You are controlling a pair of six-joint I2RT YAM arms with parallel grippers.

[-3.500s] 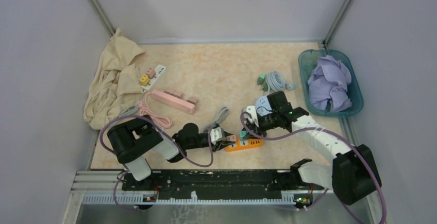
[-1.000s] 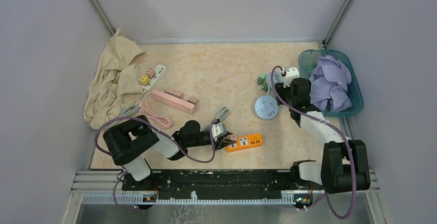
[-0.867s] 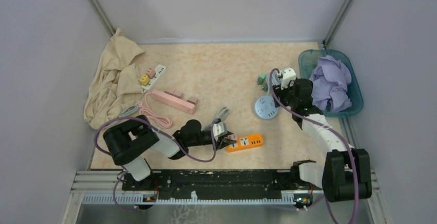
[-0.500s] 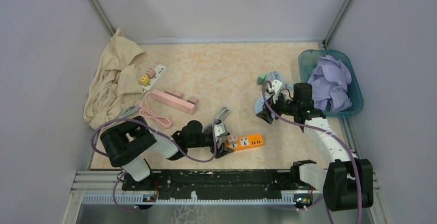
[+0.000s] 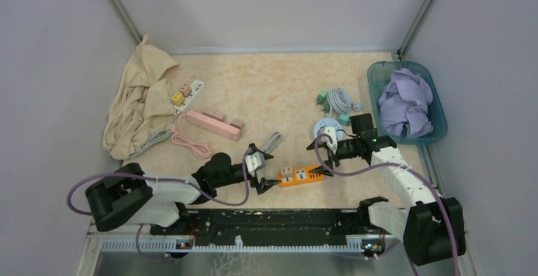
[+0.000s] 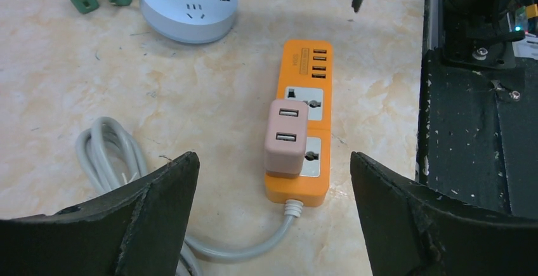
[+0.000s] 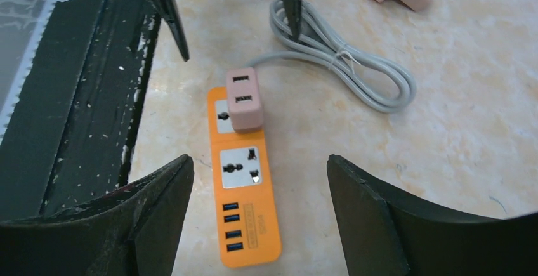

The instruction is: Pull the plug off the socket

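The orange power strip (image 5: 303,176) lies flat near the table's front edge, with the pink plug (image 5: 287,172) seated in its left socket. My left gripper (image 5: 261,169) is open just left of the strip, touching nothing. In the left wrist view the plug (image 6: 285,138) stands on the strip (image 6: 309,66) between and beyond my spread left gripper (image 6: 273,158). My right gripper (image 5: 325,154) hovers open over the strip's right end. In the right wrist view the strip (image 7: 249,225) lies between the open right gripper (image 7: 260,158), with the plug (image 7: 244,100) farther off.
The strip's grey cable (image 5: 271,143) is coiled behind the left gripper. A round pale-blue socket (image 5: 326,127) sits behind the right gripper, green plugs with a cable (image 5: 335,98) farther back. A teal basket (image 5: 375,73) stands at right. A pink strip (image 5: 212,124) and beige cloth (image 5: 141,95) lie at left.
The left gripper opened at the strip's plug end and drew back to the left. The right arm swung from beside the basket down to the strip's right end, its jaws widening.
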